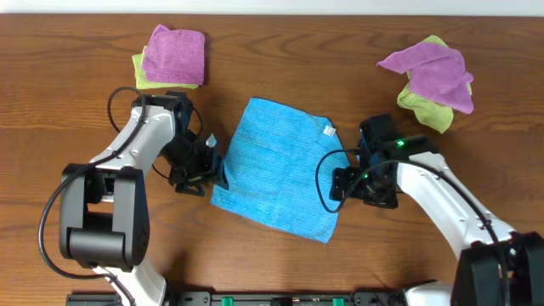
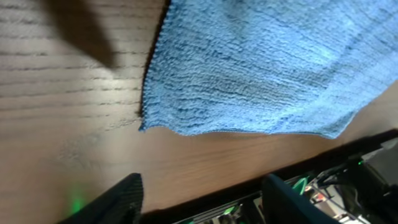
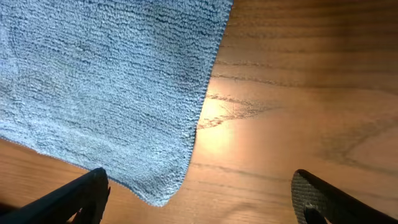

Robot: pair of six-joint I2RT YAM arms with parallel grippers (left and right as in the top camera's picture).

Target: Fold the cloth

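Note:
The sky-blue cloth [image 1: 276, 166] lies flat in the middle of the wooden table, tilted, with a small white tag [image 1: 327, 130] at its upper right edge. My left gripper [image 1: 211, 170] sits at the cloth's left edge, open; in the left wrist view its dark fingers [image 2: 127, 194] stand apart over bare wood, just short of the cloth [image 2: 267, 68]. My right gripper [image 1: 344, 183] is at the cloth's right edge, open wide. In the right wrist view a cloth corner [image 3: 155, 196] lies beside the left finger [image 3: 87, 190], with nothing held.
A purple cloth on a light green one [image 1: 174, 55] sits at the back left. A looser purple and green pile [image 1: 429, 76] lies at the back right. The table's front edge and dark base hardware [image 2: 323, 186] are on the near side of the left gripper.

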